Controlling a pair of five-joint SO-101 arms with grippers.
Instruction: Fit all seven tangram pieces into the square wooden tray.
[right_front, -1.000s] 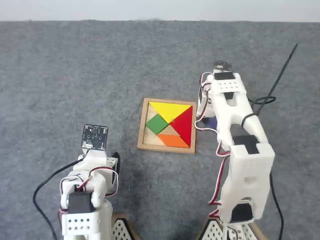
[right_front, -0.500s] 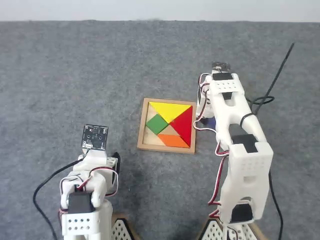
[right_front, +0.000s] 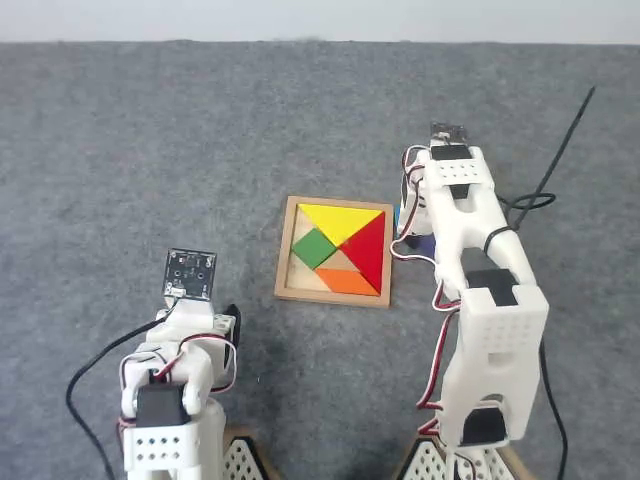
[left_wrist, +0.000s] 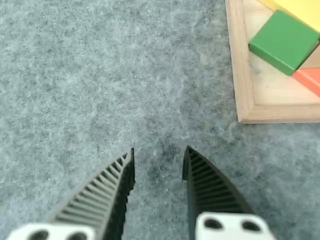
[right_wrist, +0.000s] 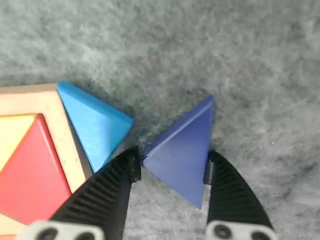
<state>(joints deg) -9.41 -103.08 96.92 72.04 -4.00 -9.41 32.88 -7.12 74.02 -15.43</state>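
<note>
The square wooden tray (right_front: 281, 262) lies mid-table holding a yellow triangle (right_front: 340, 218), a red triangle (right_front: 370, 250), a green square (right_front: 313, 247) and an orange piece (right_front: 350, 282). Just off the tray's right rim, a dark blue triangle (right_wrist: 182, 155) lies on the carpet with my right gripper (right_wrist: 170, 167) shut on it, one finger against each side. A light blue triangle (right_wrist: 95, 127) leans on the tray's rim (right_wrist: 60, 130) beside it. My left gripper (left_wrist: 158, 160) hovers open over bare carpet near the tray's corner (left_wrist: 245, 107), holding nothing.
Grey carpet covers the whole table. The right arm (right_front: 470, 250) stretches along the tray's right side, with cables looping beside it. The left arm (right_front: 185, 350) sits folded at the front left, well away from the tray.
The right arm shifted slightly left, then back right, uncovering a sliver of the light blue triangle beside the tray. The left arm stayed still.
</note>
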